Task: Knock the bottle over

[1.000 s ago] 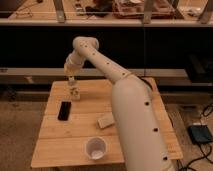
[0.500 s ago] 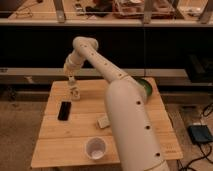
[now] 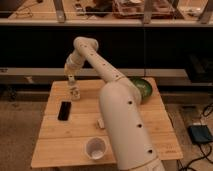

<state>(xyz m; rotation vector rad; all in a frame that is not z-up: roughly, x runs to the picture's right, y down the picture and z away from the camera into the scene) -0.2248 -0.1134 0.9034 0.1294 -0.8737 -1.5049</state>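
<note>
The bottle (image 3: 75, 93), small, slim and whitish, stands upright near the far left of the wooden table (image 3: 55, 142). My gripper (image 3: 71, 79) hangs from the white arm (image 3: 100, 65), pointing down. It is at the bottle's top. I cannot tell whether it touches the bottle.
A flat black object (image 3: 64, 110) lies on the table in front of the bottle, to its left. A white round cup (image 3: 95, 148) stands near the front edge. A green bowl (image 3: 141, 89) sits at the far right. A pale block (image 3: 101, 122) lies partly behind the arm. Dark shelving stands behind the table.
The arm's lower part has shifted a little to the left. The gripper stays at the bottle's top, and the bottle still stands upright.
</note>
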